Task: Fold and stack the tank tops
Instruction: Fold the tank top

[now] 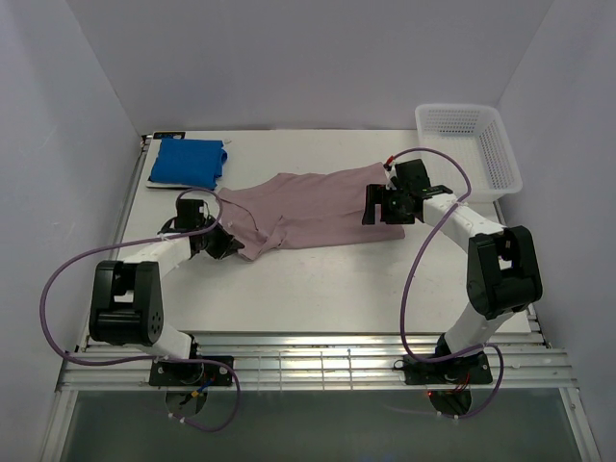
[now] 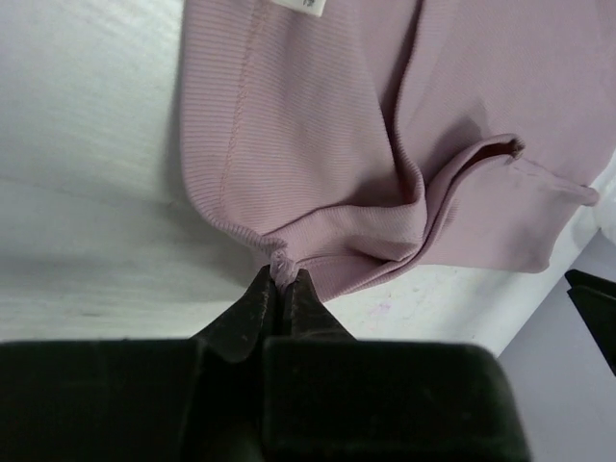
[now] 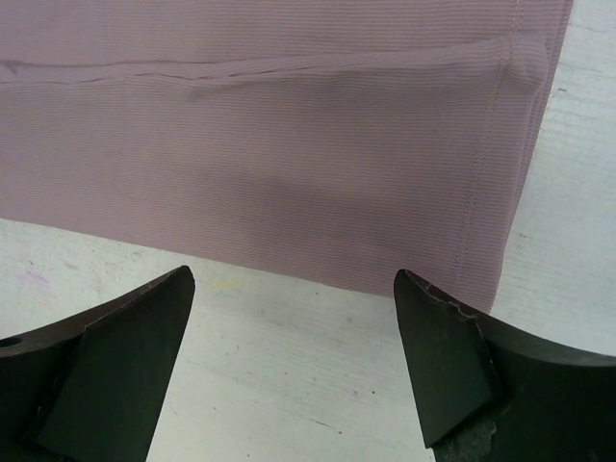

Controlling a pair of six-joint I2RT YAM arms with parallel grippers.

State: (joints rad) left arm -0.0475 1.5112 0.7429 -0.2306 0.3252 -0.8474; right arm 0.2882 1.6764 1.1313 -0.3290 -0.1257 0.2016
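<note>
The dusty pink tank top [image 1: 318,207] lies spread across the middle of the table, bunched at its left end. My left gripper [image 1: 234,247] is at that near-left corner. In the left wrist view it [image 2: 284,276] is shut on a small pinch of the pink top's [image 2: 318,144] ribbed edge. My right gripper [image 1: 371,206] is at the top's right end. In the right wrist view it [image 3: 294,281] stands open over bare table, just short of the pink cloth's [image 3: 289,144] near edge, with nothing between its fingers. A bright blue tank top [image 1: 188,162] lies folded at the back left.
A white lattice basket [image 1: 469,144] stands at the back right corner. White walls close in the table [image 1: 318,289] on three sides. Purple cables loop out from both arms over the near table edge.
</note>
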